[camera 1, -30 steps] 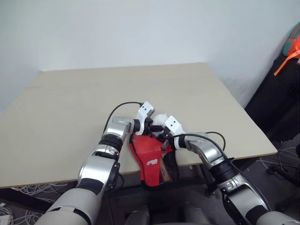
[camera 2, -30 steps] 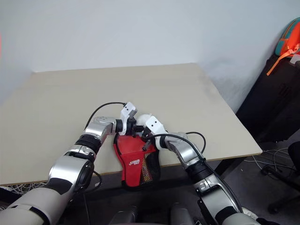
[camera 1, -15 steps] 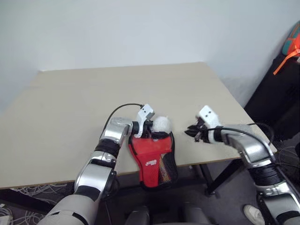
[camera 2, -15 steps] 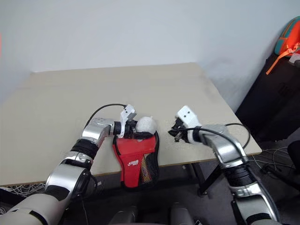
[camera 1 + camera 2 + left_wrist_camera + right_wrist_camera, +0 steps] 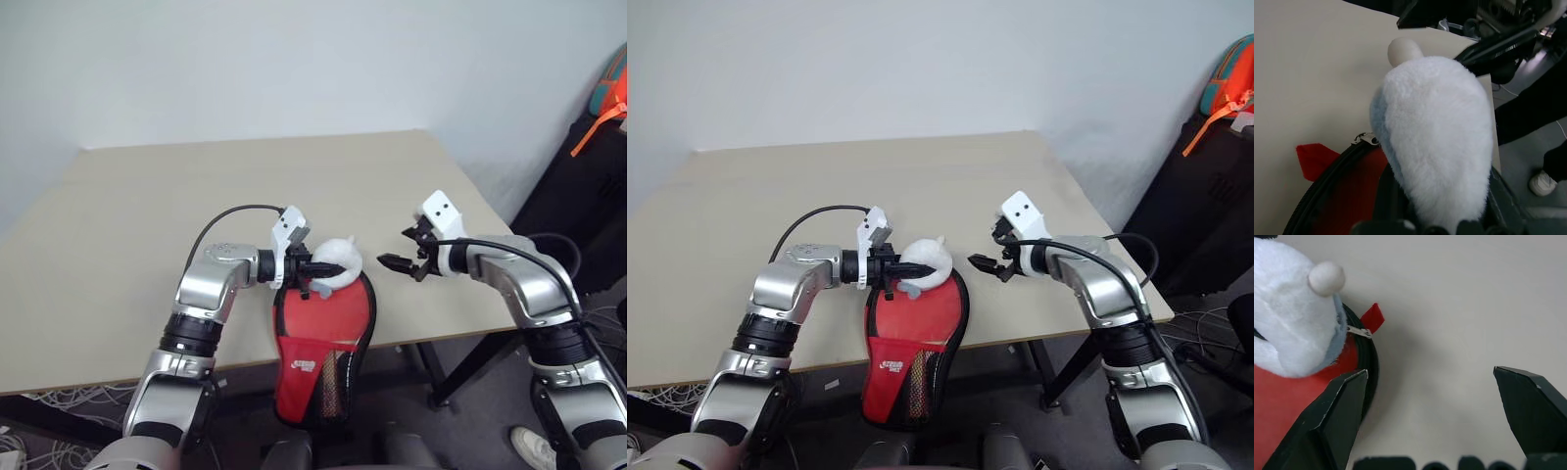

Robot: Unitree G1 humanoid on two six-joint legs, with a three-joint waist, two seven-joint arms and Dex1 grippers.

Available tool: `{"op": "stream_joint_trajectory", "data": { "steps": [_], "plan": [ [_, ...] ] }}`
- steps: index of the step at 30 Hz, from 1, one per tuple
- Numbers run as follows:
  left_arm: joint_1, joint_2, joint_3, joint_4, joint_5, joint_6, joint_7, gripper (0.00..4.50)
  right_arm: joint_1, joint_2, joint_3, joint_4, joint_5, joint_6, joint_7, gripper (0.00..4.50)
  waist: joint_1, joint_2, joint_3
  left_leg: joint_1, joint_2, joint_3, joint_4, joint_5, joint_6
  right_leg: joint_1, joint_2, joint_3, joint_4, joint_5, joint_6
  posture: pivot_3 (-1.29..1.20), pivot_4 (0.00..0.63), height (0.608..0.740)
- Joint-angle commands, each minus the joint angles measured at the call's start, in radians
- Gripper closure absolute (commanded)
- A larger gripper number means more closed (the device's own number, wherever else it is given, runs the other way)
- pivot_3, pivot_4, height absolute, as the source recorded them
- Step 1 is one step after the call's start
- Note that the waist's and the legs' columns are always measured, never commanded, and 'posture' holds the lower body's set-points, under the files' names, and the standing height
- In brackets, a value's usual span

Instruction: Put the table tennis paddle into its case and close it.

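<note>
Paddle: your table tennis paddle (image 5: 328, 308) already sits inside the case (image 5: 323, 377), at the table's (image 5: 147, 215) near edge.
Left gripper (image 5: 893, 268): you pinch the white fluffy charm (image 5: 924, 264) at the case's top.
Right gripper (image 5: 986, 262): fingers spread, empty, just beside the case.
Left to do: you likely must finish zipping; the zip pull (image 5: 1359, 331) sits by the red tab (image 5: 1373, 317).

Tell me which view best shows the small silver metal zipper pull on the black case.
Right wrist view: the silver zipper pull lies unobstructed on the black case rim, beside a red tab. Left wrist view shows it smaller, partly behind the white fluffy ball-like object. In the eye views it is too small to tell.
</note>
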Motion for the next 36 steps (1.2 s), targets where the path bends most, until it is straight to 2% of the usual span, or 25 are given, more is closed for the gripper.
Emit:
{"op": "stream_joint_trajectory", "data": {
  "steps": [1,6,22,33,34,36],
  "plan": [
    [0.013,0.007,0.024,-0.029,-0.032,0.006,0.039,4.18,-0.044,0.02,0.004,-0.005,-0.001,-0.025,-0.017,0.0,0.0,0.0,0.0,0.0,0.0,0.0,0.0,0.0,0.0,0.0,0.0,0.0,0.0,0.0,0.0,0.0,0.0,0.739],
    [0.035,0.009,0.0,-0.033,-0.045,0.0,0.054,4.18,-0.05,0.027,0.007,0.001,-0.001,-0.024,-0.024,0.0,0.003,0.0,0.0,-0.001,0.0,0.0,0.0,0.0,0.0,0.0,0.0,0.0,0.0,0.0,0.0,0.0,0.0,0.739],
    [-0.034,-0.018,-0.005,0.178,-0.016,-0.136,0.153,4.18,-0.022,0.027,0.009,-0.034,0.008,-0.002,-0.044,0.0,0.002,0.0,0.0,0.0,0.0,0.0,0.0,0.0,0.0,0.0,0.0,0.0,0.0,0.0,0.0,0.0,0.0,0.739],
    [-0.058,-0.02,-0.029,0.249,0.016,-0.182,0.143,0.26,-0.015,0.029,0.013,-0.034,0.007,0.0,-0.046,0.0,0.002,0.0,0.0,0.0,0.0,0.0,0.0,0.0,0.0,0.0,0.0,0.0,0.0,0.0,0.0,0.0,0.0,0.739],
    [-0.059,-0.021,-0.029,0.251,0.017,-0.188,0.144,0.04,-0.016,0.03,0.014,-0.034,0.008,0.001,-0.046,0.0,0.002,0.0,0.0,0.0,0.0,0.0,0.0,0.0,0.0,0.0,0.0,0.0,0.0,0.0,0.0,0.0,0.0,0.739],
    [-0.061,-0.025,-0.022,0.253,0.012,-0.195,0.146,0.04,-0.016,0.029,0.015,-0.035,0.009,0.001,-0.046,0.0,0.002,0.0,0.0,0.0,0.0,0.0,0.0,0.0,0.0,0.0,0.0,0.0,0.0,0.0,0.0,0.0,0.0,0.739]
  ]
}}
